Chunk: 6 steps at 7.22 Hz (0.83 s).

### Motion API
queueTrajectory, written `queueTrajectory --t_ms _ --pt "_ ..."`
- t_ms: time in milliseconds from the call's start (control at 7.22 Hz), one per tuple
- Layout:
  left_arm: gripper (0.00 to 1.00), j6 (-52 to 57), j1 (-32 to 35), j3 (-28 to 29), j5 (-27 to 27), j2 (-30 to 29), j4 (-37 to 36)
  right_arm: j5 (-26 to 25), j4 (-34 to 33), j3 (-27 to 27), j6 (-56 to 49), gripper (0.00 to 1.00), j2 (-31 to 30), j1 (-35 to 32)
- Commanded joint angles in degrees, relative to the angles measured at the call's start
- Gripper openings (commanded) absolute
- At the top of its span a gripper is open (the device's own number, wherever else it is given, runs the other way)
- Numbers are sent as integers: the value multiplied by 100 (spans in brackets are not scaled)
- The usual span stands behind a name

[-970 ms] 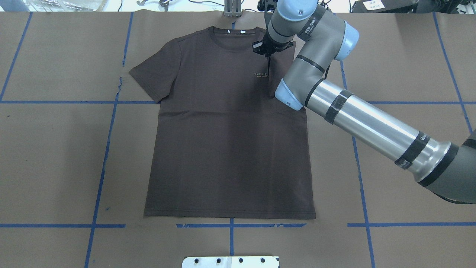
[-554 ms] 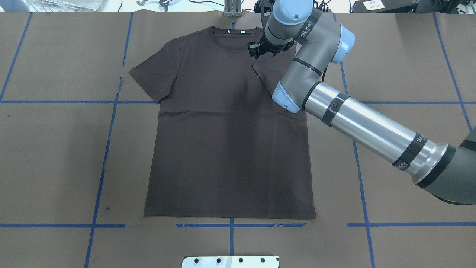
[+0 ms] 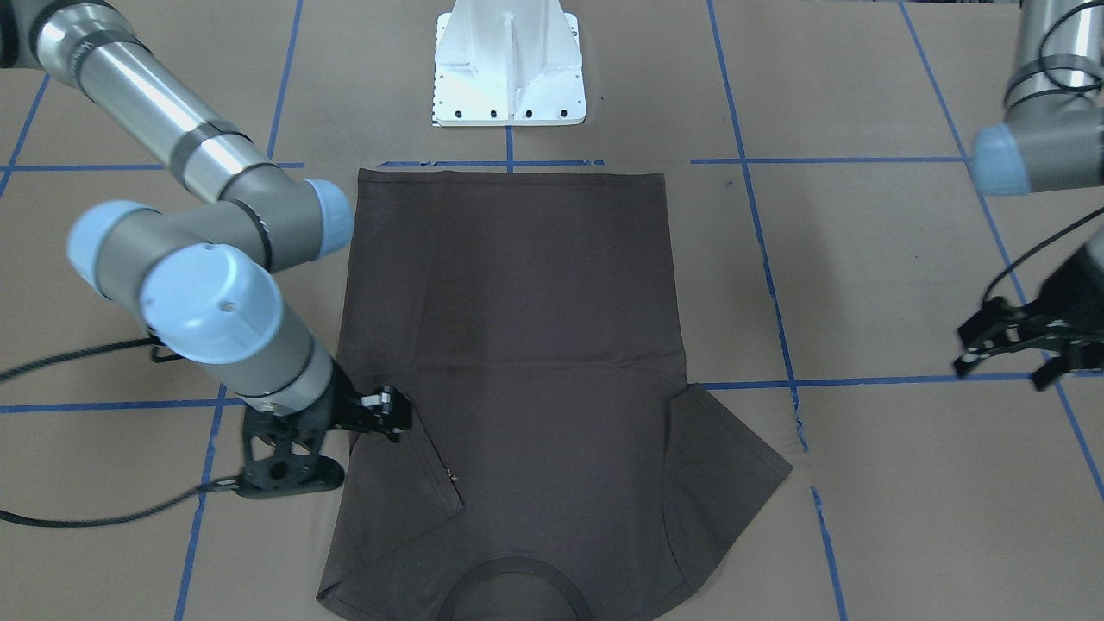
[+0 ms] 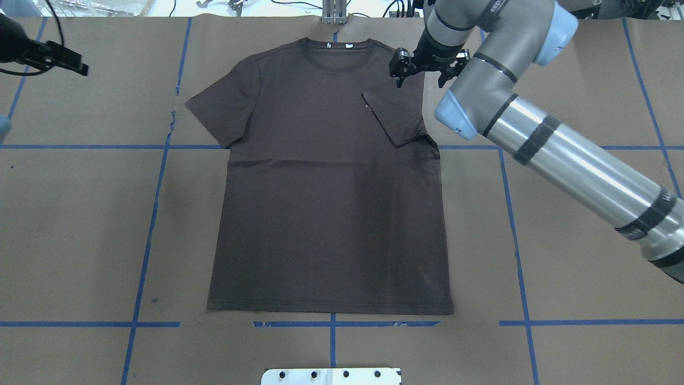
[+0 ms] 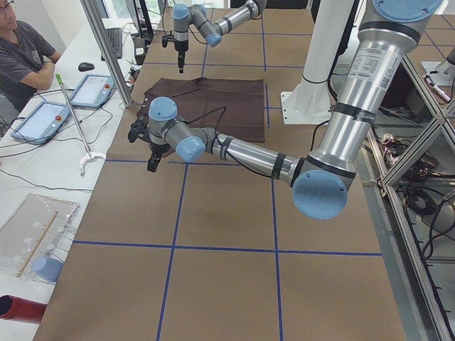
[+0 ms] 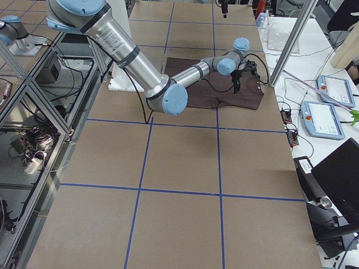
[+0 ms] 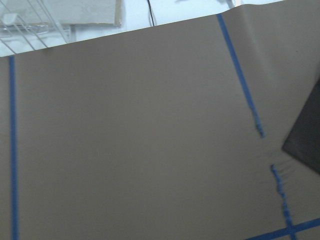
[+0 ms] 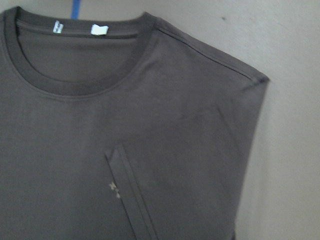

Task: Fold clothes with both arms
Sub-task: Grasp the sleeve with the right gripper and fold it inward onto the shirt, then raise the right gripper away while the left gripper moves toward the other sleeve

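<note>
Brown-grey T-shirt [image 4: 326,214]: 1 sleeve folded, 1 sleeve plus body remain. Right gripper [image 4: 420,72] apart, empty; left gripper [image 3: 973,349] seemingly apart.

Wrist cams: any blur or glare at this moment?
Left wrist view: soft all over, blue tape edges smeared, only a T-shirt corner at the right edge. Right wrist view: mildly soft, white neck tags distinct. No glare on the cloth.

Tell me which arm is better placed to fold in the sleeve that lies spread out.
Probably the left. The left gripper is on the side of the spread sleeve; the right gripper hovers across the T-shirt, above the shoulder whose sleeve is already folded in.
</note>
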<state>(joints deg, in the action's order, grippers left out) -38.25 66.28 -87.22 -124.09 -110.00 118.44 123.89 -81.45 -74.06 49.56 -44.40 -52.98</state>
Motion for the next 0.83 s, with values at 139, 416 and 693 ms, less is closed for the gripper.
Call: queueTrajectory --t_ms 139,416,693 --pt "100 -1752 -1186 754 1315 -723 789 828 -978 -2067 -1129 100 -1648 -729" --pt "100 -1958 -1581 1880 2105 -1093 1592 812 -970 -2051 -1159 100 -1607 -714" --pt "98 -2335 -1925 2234 2450 -1330 1621 751 -961 -2024 -1142 100 -1581 -687"
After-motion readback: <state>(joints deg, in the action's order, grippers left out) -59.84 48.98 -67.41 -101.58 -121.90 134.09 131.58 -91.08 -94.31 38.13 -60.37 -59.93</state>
